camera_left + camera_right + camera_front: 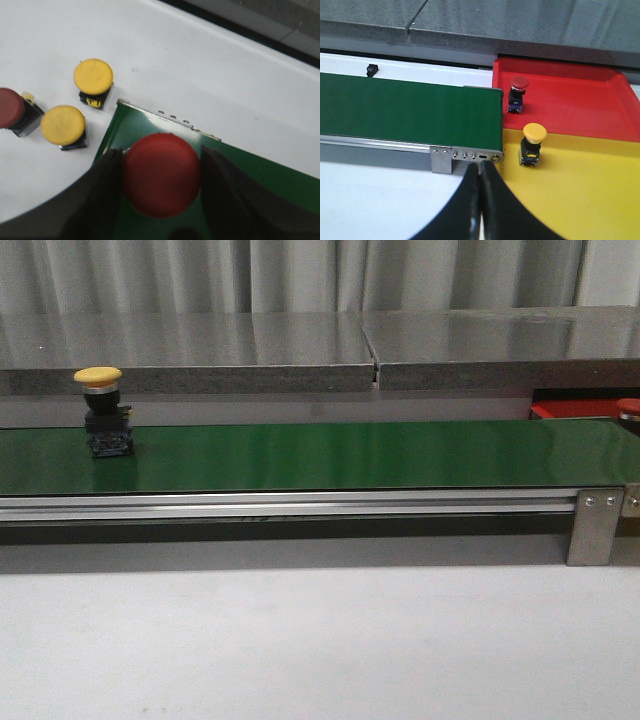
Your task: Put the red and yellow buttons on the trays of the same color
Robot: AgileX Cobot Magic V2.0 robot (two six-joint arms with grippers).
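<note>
left gripper (160,175) clenched on red button (161,174) over belt (260,175) end edge. right gripper (481,200) closed, empty. lower button upright onto belt, centred, clear of edge; release slowly.

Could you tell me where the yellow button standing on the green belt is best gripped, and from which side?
Probably from above. The yellow button stands upright on the belt, its wide cap overhanging a narrower dark body. Closing the jaws on that body just under the cap should let the cap stop it slipping out.
</note>
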